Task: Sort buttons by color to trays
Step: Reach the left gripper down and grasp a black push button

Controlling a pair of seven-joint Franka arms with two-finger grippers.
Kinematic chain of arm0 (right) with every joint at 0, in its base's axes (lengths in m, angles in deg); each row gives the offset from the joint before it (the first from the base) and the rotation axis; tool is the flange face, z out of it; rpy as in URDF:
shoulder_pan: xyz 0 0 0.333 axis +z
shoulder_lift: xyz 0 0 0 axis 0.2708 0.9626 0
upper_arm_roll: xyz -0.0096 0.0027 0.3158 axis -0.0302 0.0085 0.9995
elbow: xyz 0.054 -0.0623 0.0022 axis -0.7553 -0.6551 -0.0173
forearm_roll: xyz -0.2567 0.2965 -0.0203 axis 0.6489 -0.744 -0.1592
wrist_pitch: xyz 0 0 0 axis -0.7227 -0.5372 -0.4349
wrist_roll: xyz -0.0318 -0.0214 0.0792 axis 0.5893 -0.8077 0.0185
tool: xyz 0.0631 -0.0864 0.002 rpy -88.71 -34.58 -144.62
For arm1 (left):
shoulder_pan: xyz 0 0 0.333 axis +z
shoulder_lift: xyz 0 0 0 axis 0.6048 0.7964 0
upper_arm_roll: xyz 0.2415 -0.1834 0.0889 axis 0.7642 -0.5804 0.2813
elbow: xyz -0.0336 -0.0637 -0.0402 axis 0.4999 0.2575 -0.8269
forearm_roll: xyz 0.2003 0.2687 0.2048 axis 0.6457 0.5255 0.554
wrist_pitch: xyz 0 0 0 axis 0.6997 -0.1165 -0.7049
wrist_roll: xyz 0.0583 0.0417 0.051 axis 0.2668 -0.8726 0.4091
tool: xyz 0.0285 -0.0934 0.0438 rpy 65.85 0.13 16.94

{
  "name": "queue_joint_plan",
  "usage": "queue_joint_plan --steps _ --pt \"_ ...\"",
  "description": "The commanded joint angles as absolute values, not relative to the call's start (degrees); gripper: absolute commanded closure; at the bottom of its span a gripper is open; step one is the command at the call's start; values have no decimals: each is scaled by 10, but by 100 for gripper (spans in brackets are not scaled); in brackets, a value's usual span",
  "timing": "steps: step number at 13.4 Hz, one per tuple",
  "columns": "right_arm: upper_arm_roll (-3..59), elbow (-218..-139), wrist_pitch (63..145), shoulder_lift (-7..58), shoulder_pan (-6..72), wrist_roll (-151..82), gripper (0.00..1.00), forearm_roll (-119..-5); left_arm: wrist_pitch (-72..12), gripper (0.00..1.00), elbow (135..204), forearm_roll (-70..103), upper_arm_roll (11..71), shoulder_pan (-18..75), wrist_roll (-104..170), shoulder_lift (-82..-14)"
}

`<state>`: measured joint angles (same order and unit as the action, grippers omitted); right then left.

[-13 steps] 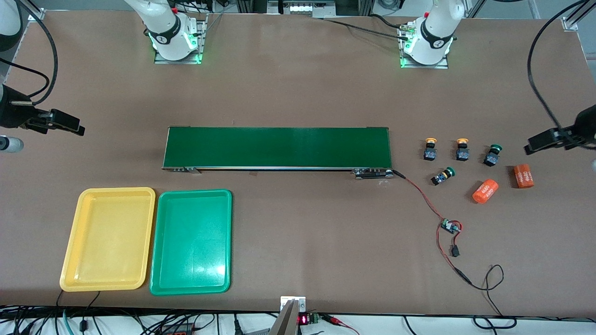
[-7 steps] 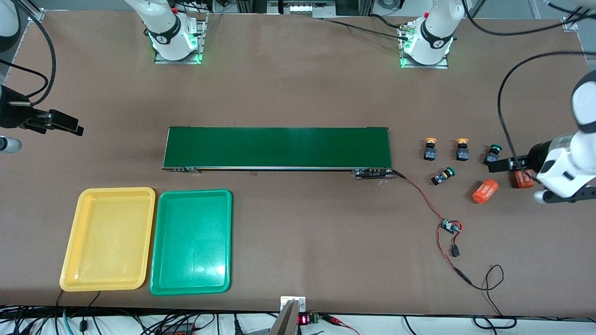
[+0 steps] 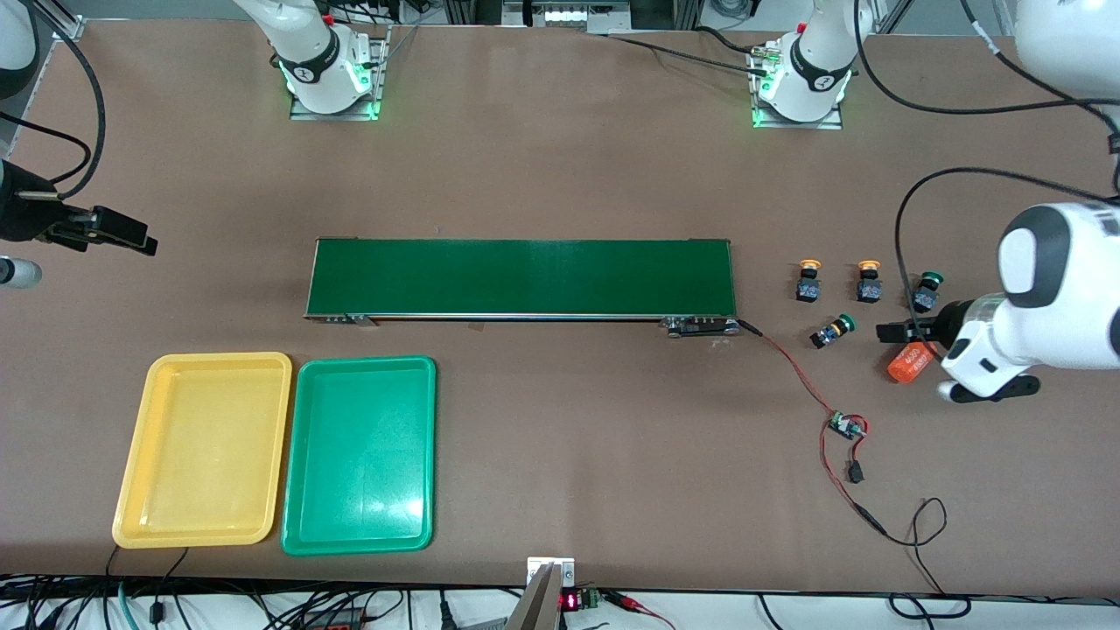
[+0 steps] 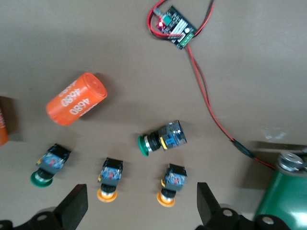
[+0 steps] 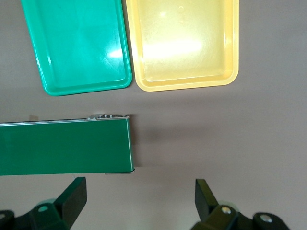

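Approach step in hand: left gripper (image 3: 885, 332), jaws spread and empty, hangs at frame right over the four buttons (image 4: 161, 137), which next need pinching; right gripper (image 3: 149, 244) waits spread upper left; trays (image 3: 140, 411) lower left lie empty.

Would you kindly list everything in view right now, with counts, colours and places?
Yellow-capped buttons: two, black bodies, side by side off the conveyor's end toward the left arm's end of the table.
Green-capped buttons: two; one on its side beside the yellow pair, one on its side nearer the front camera.
Orange cylinders: two showing; one, marked 4680, lying beside the nearer green-capped button.
Conveyor belt: one, dark green, mid-table.
Yellow tray: one, nothing in it.
Green tray: one, beside the yellow tray, nothing in it.
Circuit board: one, on red and black wires from the conveyor.
Left gripper: fingers open, over the buttons and cylinders.
Right gripper: fingers open, waiting off the conveyor's other end.
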<state>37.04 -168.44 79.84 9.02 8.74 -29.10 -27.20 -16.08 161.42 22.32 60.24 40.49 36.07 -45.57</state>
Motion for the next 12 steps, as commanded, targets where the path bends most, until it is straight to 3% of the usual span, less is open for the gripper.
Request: queue_joint_plan --steps 1,4,12 --pt "374 -1677 792 95 82 -298 0 -279 -250 0 1692 213 605 398 368 -467" --pt "374 -1677 792 95 84 -297 0 -279 -273 0 1702 216 588 395 385 -459" --pt "374 -1677 790 95 83 -293 0 -279 -300 0 1701 213 585 395 777 -428"
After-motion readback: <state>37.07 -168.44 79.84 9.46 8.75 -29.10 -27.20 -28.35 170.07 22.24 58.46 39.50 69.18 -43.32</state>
